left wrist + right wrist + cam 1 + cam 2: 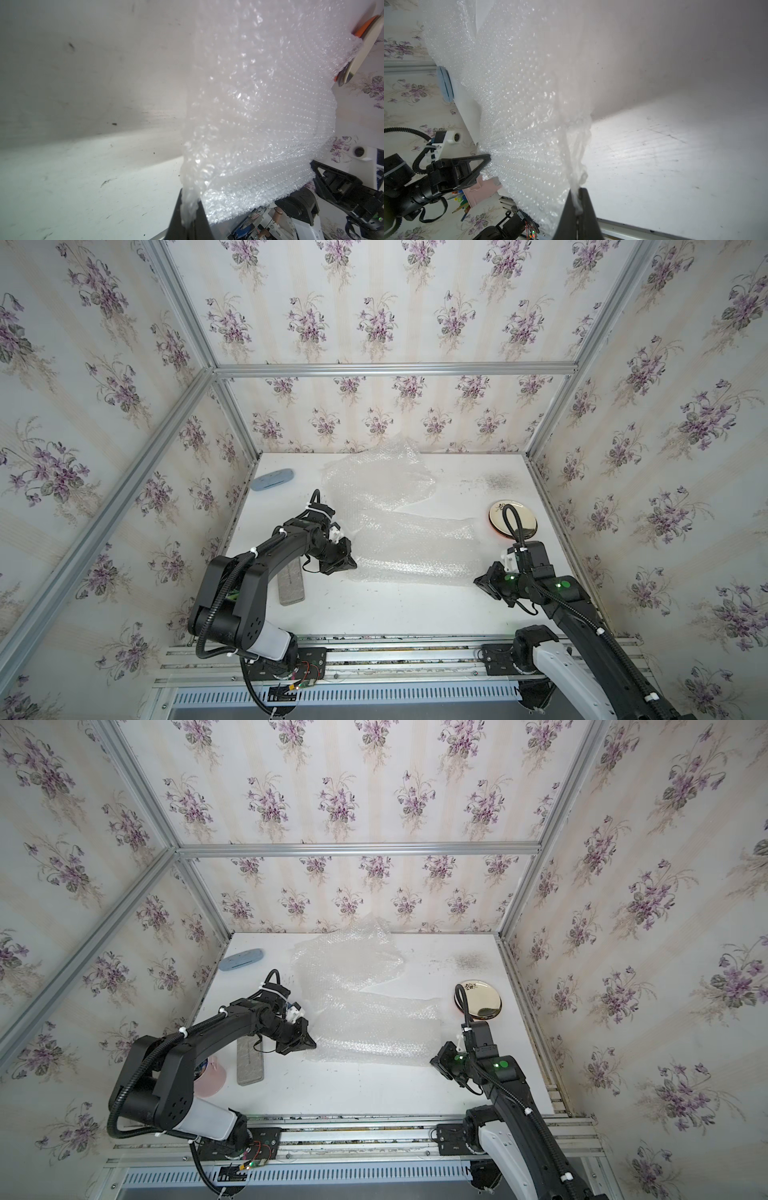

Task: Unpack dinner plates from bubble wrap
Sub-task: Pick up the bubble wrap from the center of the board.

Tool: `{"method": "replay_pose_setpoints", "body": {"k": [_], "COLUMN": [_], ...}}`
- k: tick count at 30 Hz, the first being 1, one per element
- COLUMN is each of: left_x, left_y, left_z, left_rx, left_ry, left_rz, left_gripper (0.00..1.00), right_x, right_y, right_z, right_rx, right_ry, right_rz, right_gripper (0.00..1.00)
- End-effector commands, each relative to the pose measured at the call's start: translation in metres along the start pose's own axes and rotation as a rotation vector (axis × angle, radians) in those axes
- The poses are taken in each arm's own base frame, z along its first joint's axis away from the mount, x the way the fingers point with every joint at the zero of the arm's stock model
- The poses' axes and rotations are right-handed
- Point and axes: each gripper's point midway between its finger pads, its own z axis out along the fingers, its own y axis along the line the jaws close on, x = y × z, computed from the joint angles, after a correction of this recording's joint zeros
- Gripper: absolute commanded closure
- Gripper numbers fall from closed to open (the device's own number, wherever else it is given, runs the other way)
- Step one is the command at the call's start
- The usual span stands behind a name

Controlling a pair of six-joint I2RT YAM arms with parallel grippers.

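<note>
Nearest, the left pincer (352,566) and right pincer (478,581) each clamp shut on a near corner of a flat, clear whitish bubble-wrap sheet (415,556) that seems empty. Just past its right end a glossy cream round plate (513,519) sits bare on a bright orange plate (365,26), so unwrapping looks nearly finished. More crumpled bubble wrap (374,477) lies at the back of the scuffed white worktop (395,614), walled by violet-flowered wallpaper (374,323).
</note>
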Motion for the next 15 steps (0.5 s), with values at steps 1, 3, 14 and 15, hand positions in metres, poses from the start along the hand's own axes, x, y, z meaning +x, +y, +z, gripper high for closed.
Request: {"method": "replay_pose_setpoints", "body": {"k": [1, 3, 14, 15], "left_x": [0.008, 0.008, 0.004, 0.005], "left_y": [0.0, -0.005, -0.009, -0.009], "left_z": [0.002, 0.004, 0.015, 0.016], "left_rx": [0.0, 0.018, -0.004, -0.011], "left_ry": [0.032, 0.051, 0.082, 0.086], "left_rz": [0.03, 0.035, 0.042, 0.042], "left_gripper": [0.98, 0.98, 0.98, 0.98], "right_x": [-0.007, -0.01, -0.007, -0.007], "right_y": [0.007, 0.016, 0.006, 0.004], "right_z": [-0.01, -0.013, 0.03, 0.034], "right_rx": [0.031, 0.024, 0.038, 0.046], "right_ry": [-0.013, 0.004, 0.159, 0.171], "right_rz": [-0.114, -0.18, -0.272, -0.267], "right_gripper": [0.81, 0.7, 0.51, 0.51]}}
